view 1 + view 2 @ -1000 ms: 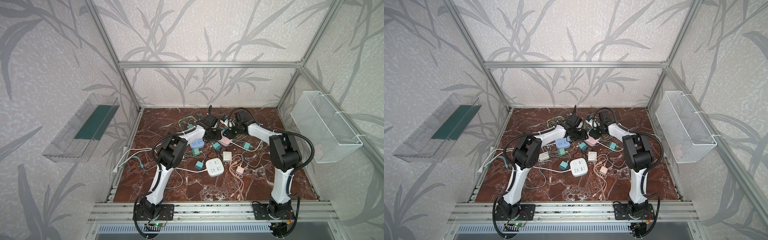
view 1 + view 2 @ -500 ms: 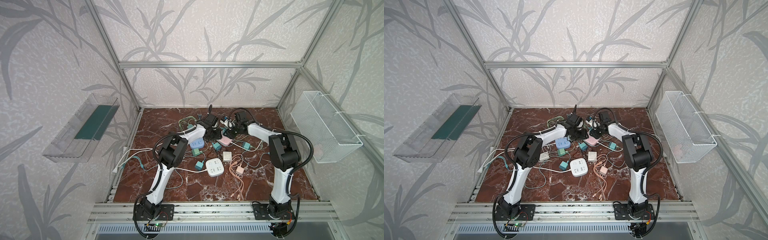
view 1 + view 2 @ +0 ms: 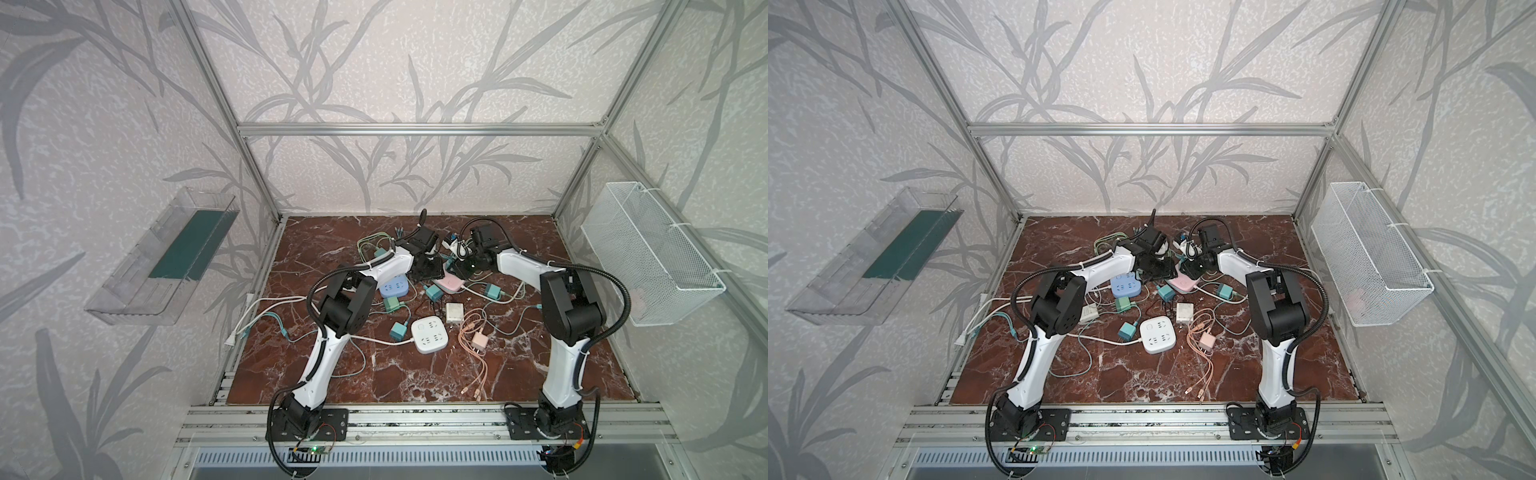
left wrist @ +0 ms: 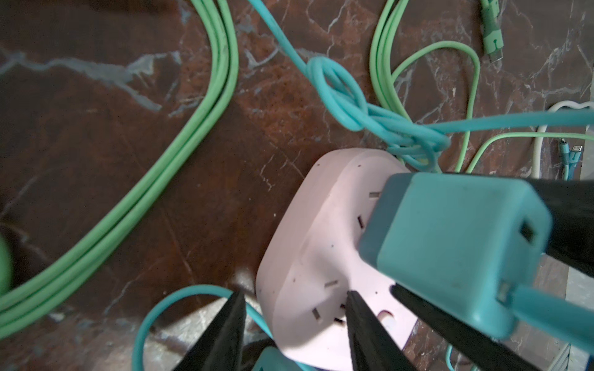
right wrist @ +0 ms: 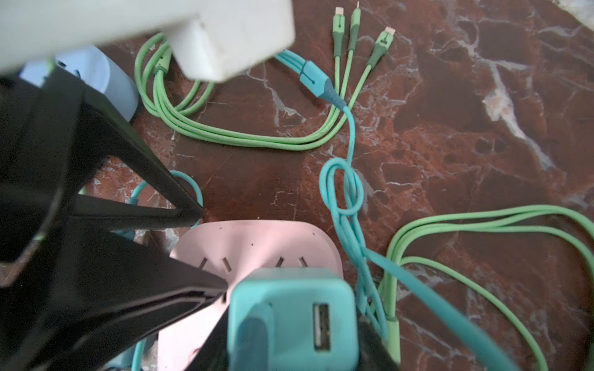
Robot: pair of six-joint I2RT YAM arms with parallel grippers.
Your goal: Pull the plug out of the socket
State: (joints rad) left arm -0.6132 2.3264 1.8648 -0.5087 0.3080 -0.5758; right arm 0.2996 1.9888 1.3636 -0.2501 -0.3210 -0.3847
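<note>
one plug (image 5: 289, 316) now clamped, right end effector (image 5: 294, 351)

Grey leaf-print wallpaper walls (image 3: 374, 62), aluminium frame (image 3: 415, 129). Red-brown marble floor (image 3: 415, 382); clear shelf (image 3: 137, 299) left of floor, wire basket (image 3: 648, 257) right.

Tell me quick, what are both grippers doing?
Left gripper: open, one finger on the pink socket.
Right gripper: closed on the teal plug.

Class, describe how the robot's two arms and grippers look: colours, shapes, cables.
The left arm and right arm have white links, bulky black joints, black bases and a black ribbed cable hose looping alongside. The left gripper and right gripper have slim black tapering fingers.
</note>
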